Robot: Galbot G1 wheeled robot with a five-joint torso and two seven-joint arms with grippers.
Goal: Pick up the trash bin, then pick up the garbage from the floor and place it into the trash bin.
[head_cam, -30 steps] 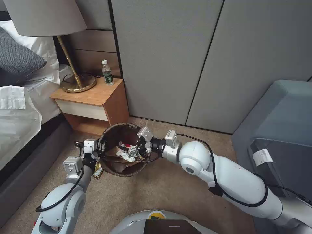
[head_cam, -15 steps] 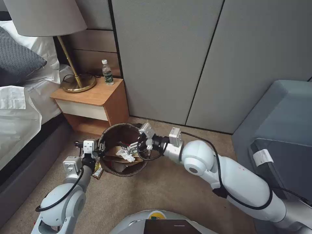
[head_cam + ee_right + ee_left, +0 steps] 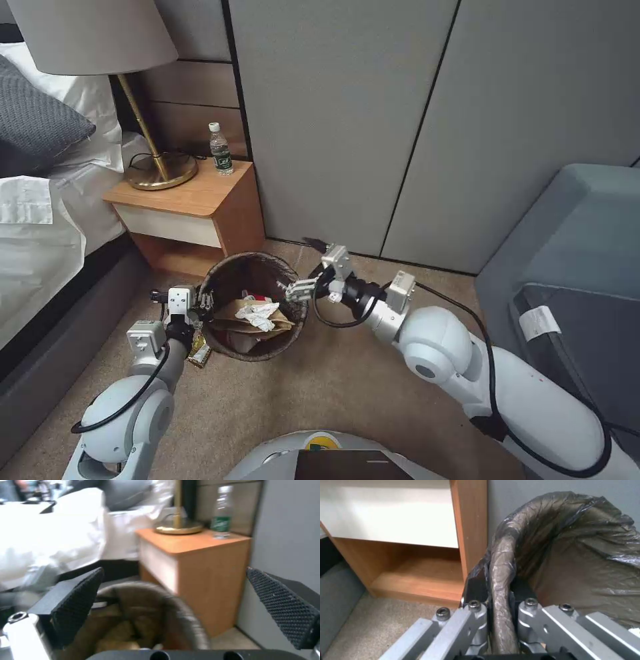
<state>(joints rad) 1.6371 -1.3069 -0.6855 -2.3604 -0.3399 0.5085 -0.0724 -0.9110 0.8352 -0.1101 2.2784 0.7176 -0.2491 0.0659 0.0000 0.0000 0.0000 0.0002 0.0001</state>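
Two hands on this job, and the right hand just backed out of the trash bin. A second ago it was down over the garbage; now it hovers at the rim's right edge, fingers spread wide with nothing between them, so I'd say that drop is done. The left hand stays clamped on the lined rim, bin beside the nightstand.
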